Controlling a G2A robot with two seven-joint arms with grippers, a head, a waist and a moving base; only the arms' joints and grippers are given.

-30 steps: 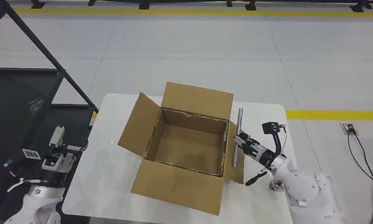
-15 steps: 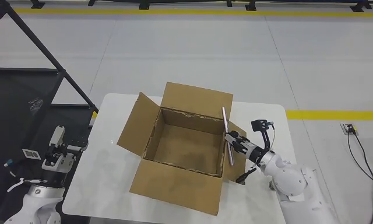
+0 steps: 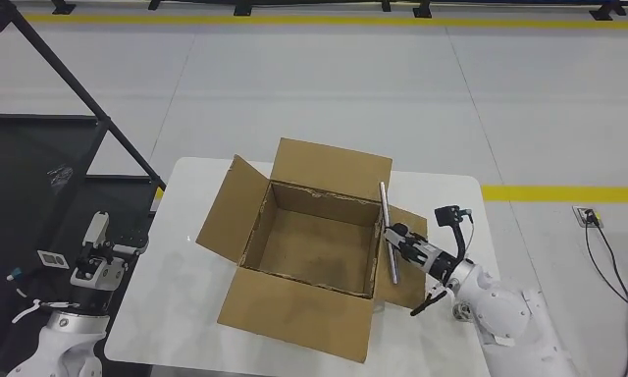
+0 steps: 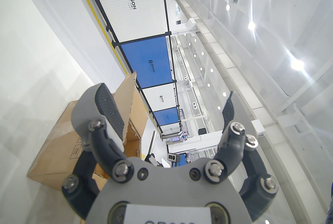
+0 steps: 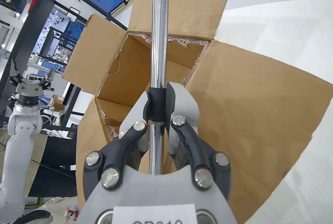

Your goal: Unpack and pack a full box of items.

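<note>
An open cardboard box point(image 3: 314, 242) stands in the middle of the white table point(image 3: 196, 279), its flaps spread out and its inside bare. My right gripper point(image 3: 393, 242) is shut on a shiny metal rod point(image 3: 388, 230), held over the box's right wall and flap. In the right wrist view the metal rod point(image 5: 159, 35) runs between the black pads point(image 5: 156, 105) and points over the box point(image 5: 135, 71). My left gripper point(image 4: 169, 110) is open and holds nothing, off the table's left side; the top view shows the left gripper point(image 3: 96, 242) pointing up.
A black frame point(image 3: 78, 92) and dark cloth stand left of the table. The box's right flap point(image 3: 412, 269) lies under the rod. A yellow floor line point(image 3: 549, 192) runs to the right of the table.
The right gripper carried the rod from beside the box leftward to over its right wall, then drew back slightly. The left arm stayed still.
</note>
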